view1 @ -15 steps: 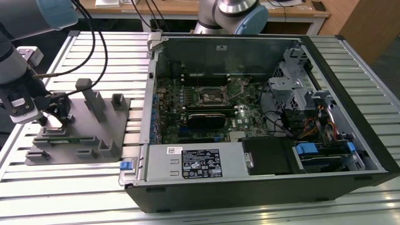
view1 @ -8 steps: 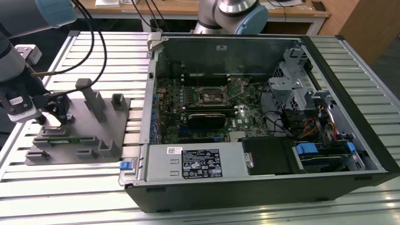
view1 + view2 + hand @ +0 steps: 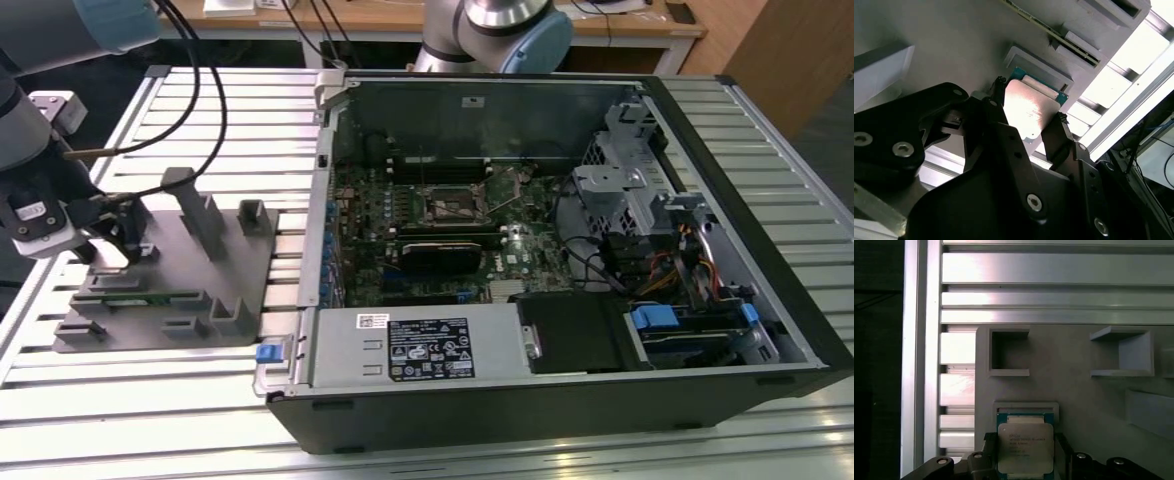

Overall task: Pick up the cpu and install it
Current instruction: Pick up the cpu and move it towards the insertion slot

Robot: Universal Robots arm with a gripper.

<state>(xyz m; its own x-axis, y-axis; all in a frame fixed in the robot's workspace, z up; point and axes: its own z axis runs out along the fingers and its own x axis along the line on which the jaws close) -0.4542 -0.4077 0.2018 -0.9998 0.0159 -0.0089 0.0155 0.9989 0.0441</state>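
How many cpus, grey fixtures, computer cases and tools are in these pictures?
cpu: 1
fixture: 1
case: 1
tool: 1
Total: 4

A: Note the arm (image 3: 20, 130)?
B: Grey tubular links, pale blue joint caps (image 3: 120, 20). Black cables (image 3: 200, 90) loop off it.
A: And the gripper (image 3: 1029, 100)?
B: Matte black angular plates, silver socket-head screws (image 3: 903, 148), white housing (image 3: 34, 225) above.
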